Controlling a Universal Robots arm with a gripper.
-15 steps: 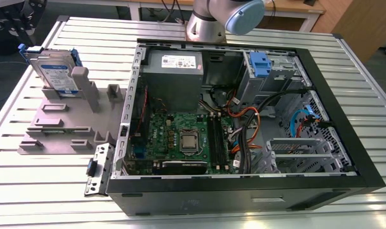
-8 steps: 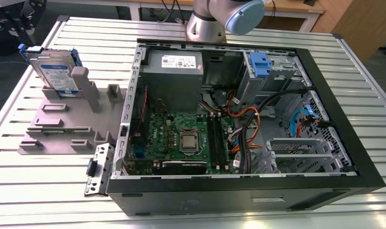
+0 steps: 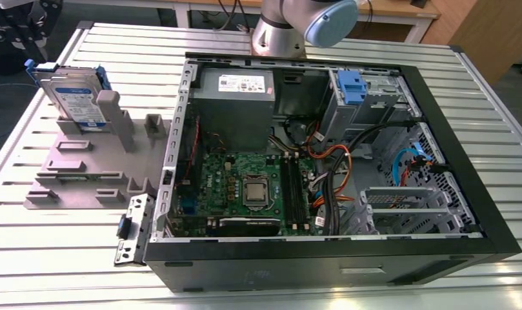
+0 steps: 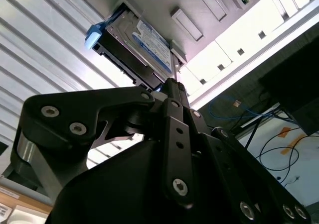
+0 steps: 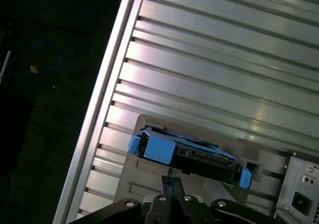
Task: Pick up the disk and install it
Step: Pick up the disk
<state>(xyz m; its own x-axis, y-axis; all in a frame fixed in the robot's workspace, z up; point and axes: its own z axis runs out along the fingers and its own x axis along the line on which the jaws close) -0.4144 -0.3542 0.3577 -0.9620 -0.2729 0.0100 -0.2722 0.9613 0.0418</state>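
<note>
The disk (image 3: 75, 97) stands on edge in the grey slotted holder (image 3: 80, 174) at the exterior view's left, blue-and-white label outward and blue carrier handle on top. In both wrist views the disk (image 4: 144, 45) (image 5: 194, 154) lies just beyond my gripper (image 5: 172, 180), whose black fingers (image 4: 172, 84) are closed together with nothing between them. The gripper hangs above the disk's blue handle end (image 5: 157, 149), apart from it.
An open computer case (image 3: 467, 168) lies on the slatted metal table (image 3: 37, 252), right of the holder. Its motherboard, cables and power supply (image 3: 235, 84) are exposed. A drive bay with a blue carrier (image 3: 351, 87) is at the case's far corner. The arm's base (image 3: 278, 35) stands behind the case.
</note>
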